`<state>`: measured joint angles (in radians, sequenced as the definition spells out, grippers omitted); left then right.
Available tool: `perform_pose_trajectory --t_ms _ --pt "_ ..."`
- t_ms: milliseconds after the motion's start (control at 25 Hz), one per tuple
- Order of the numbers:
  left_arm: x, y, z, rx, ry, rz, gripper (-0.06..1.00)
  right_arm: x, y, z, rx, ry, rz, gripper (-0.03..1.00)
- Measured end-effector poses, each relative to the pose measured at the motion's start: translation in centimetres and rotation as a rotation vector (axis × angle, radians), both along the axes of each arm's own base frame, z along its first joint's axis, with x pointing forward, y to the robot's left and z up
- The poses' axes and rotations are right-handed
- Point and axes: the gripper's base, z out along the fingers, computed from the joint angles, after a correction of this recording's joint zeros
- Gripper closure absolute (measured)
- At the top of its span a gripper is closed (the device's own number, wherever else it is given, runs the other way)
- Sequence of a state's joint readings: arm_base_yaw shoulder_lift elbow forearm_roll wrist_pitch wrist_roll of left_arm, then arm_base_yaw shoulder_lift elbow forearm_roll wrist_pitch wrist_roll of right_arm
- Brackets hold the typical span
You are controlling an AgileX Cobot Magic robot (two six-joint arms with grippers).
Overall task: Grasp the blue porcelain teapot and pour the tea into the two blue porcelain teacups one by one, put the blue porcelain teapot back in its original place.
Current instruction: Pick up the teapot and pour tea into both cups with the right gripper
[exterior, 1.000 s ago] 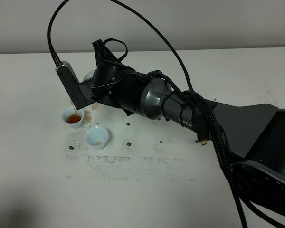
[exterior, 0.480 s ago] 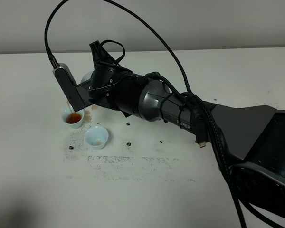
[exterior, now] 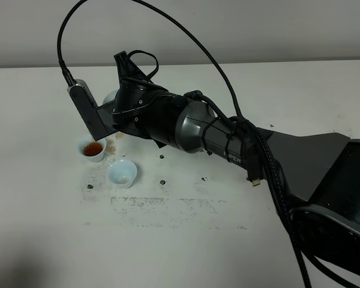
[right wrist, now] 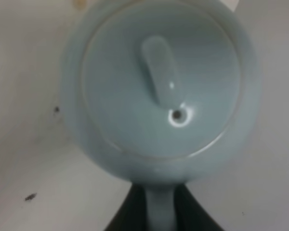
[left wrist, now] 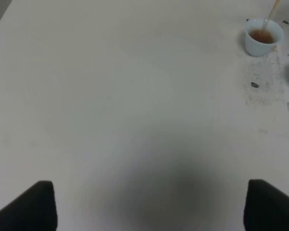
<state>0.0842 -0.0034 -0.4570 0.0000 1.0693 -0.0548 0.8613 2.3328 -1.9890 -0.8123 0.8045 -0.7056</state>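
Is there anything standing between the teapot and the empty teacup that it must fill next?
Nothing visible does. The teapot is held near the filled teacup. The empty teacup sits just beside that one, with only dark specks and brown stains on the table around them.

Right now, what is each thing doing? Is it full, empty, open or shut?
Blue porcelain teapot: lid on, held by its handle, pouring.
Back teacup: upright, holds brown tea.
Front teacup: upright, looks empty.
Right gripper: shut on the teapot's handle.
Left gripper: open, holding nothing.
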Motion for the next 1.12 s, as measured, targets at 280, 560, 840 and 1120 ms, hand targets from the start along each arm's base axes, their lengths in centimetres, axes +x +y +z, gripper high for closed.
perform_pose_trajectory --t_ms 280,560,840,1120 --pt "0.0 0.04 0.0 0.004 0.0 0.003 0.19 0.0 0.0 0.0 0.0 -0.001 0.0 0.93" --pt "0.0 0.04 0.0 0.004 0.0 0.003 0.19 0.05 -0.02 0.06 -0.005 -0.009 0.001 0.93" --pt "0.0 0.04 0.0 0.004 0.0 0.003 0.19 0.07 -0.05 0.07 -0.008 -0.011 0.0 0.93" --pt "0.0 0.04 0.0 0.004 0.0 0.003 0.19 -0.33 0.22 -0.03 -0.001 0.004 -0.006 0.93"
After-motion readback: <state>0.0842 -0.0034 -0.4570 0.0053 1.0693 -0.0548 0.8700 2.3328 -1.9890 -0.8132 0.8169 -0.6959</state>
